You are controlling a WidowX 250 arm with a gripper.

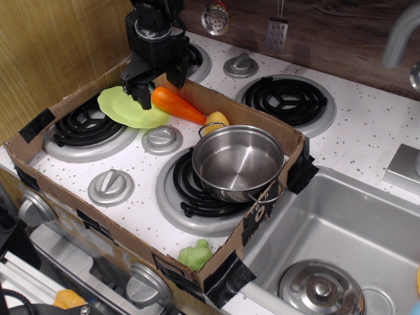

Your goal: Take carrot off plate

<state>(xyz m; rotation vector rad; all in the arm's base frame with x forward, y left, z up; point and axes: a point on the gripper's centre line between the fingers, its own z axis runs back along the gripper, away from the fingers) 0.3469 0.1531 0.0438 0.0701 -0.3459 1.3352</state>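
The orange carrot (178,105) lies with its green stem end on the lime-green plate (128,109) and its tip pointing right, off the plate's rim. The plate sits on the front left burner inside a cardboard tray. My black gripper (160,86) is open, pointing down, with one finger (144,96) at the carrot's stem end and the other (178,77) behind the carrot. It straddles the carrot's thick end. The stem is mostly hidden by the finger.
A steel pot (237,162) stands on the front right burner. A small yellow toy (217,120) lies between the carrot tip and the pot. The cardboard tray wall (252,115) runs behind the carrot. A green toy (196,254) sits at the front edge. The sink (341,230) is at right.
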